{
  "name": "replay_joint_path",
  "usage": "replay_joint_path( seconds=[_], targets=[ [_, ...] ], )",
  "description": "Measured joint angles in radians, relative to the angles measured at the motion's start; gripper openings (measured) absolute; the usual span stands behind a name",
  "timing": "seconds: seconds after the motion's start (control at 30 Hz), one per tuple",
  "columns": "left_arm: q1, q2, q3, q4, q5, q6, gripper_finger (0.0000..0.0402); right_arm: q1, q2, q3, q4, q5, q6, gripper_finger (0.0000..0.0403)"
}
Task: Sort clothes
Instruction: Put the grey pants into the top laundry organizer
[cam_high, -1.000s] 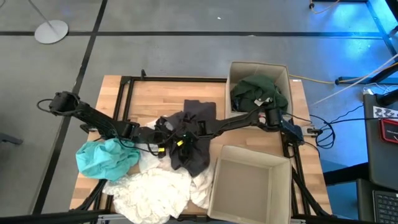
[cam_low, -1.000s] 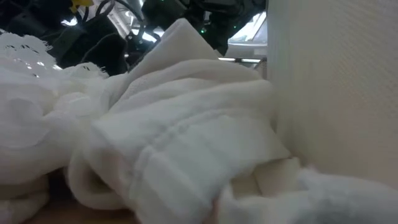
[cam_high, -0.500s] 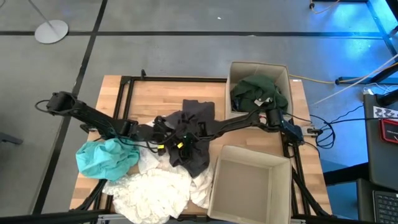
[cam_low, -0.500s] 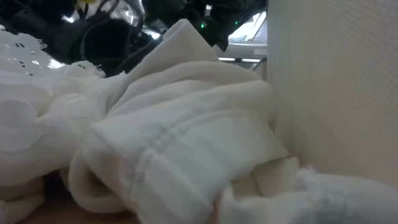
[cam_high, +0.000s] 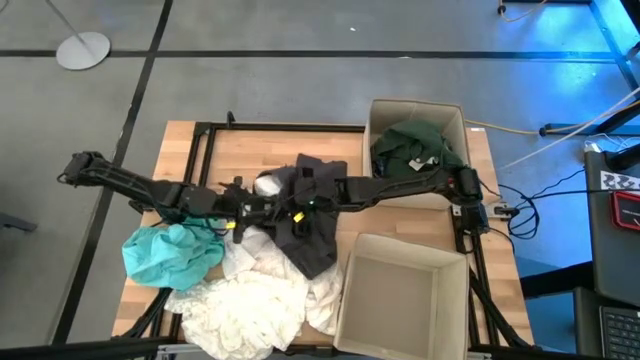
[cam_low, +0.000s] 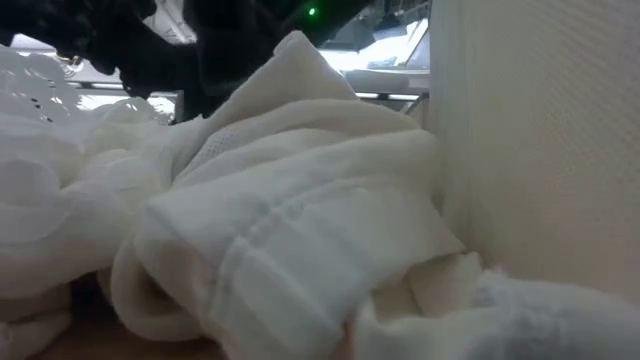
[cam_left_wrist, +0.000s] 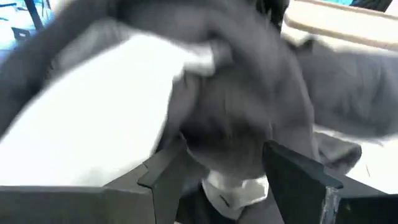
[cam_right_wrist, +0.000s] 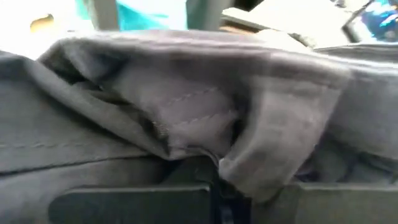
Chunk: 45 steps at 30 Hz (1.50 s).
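A dark grey garment (cam_high: 312, 228) is held up over the table's middle, its near end over the white clothes (cam_high: 245, 305). My right gripper (cam_high: 288, 204) reaches in from the right and is shut on it. My left gripper (cam_high: 262, 208) comes from the left and is open; its fingers (cam_left_wrist: 291, 177) stand on either side of bunched grey cloth (cam_left_wrist: 242, 124), and I cannot tell whether they touch it. A bit of white cloth (cam_high: 268, 183) shows beside the grey garment. A teal garment (cam_high: 168, 252) lies at the near left. A dark green garment (cam_high: 415, 148) sits in the far box (cam_high: 460, 115). My right gripper pinches a fold of the dark grey garment (cam_right_wrist: 249, 168) between its two fingers, several layers bunched together. The fold stands up over the fingers and fills the wrist view. The rest of the garment (cam_high: 318, 250) hangs toward the near edge over the white clothes.
A second cardboard box (cam_high: 400, 295) stands open at the near right, right beside the white pile (cam_low: 280, 230). Black frame rails (cam_high: 200, 150) run along the table's left and far sides. Bare wood (cam_high: 250, 155) shows at the far left.
My right gripper has shut on the dark grey garment and gone a little toward the far edge, bunching the garment's middle, while its near end stays over the white clothes. My left gripper has gone slightly toward the far edge. A bit of white cloth now shows beside the grey garment.
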<state>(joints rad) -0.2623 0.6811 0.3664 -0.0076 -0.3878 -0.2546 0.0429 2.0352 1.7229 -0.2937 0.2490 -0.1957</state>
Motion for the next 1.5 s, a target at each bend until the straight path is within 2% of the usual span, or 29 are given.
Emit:
replay_joint_path(
  seconds=[0.17,0.37,0.77,0.97,1.13,1.3,1.5],
  targets=[
    [0.000,-0.056,-0.002,-0.074,-0.004,-0.025,0.0203,-0.001,-0.061,0.000,-0.018,0.050,-0.038,0.0015],
    [0.000,-0.059,-0.004,-0.091,-0.011,-0.038,0.0203,-0.011,-0.154,0.000,-0.018,0.091,-0.087,0.0015],
    [0.002,-0.059,-0.005,-0.081,-0.026,-0.040,0.0203,-0.124,-0.390,0.037,-0.040,0.118,-0.132,0.0016],
    [0.001,-0.057,-0.006,-0.083,-0.018,-0.033,0.0203,-0.191,-0.432,0.171,-0.080,0.120,-0.191,0.0017],
    [0.002,-0.058,-0.006,-0.083,-0.019,-0.035,0.0203,-0.234,-0.434,0.329,-0.149,0.182,-0.275,0.0016],
    [0.001,-0.058,-0.007,-0.083,-0.020,-0.037,0.0203,-0.261,-0.434,0.473,-0.200,0.261,-0.355,0.0017],
    [0.001,-0.058,-0.007,-0.083,-0.021,-0.036,0.0203,-0.260,-0.434,0.627,-0.265,0.421,-0.436,0.0017]
  ],
)
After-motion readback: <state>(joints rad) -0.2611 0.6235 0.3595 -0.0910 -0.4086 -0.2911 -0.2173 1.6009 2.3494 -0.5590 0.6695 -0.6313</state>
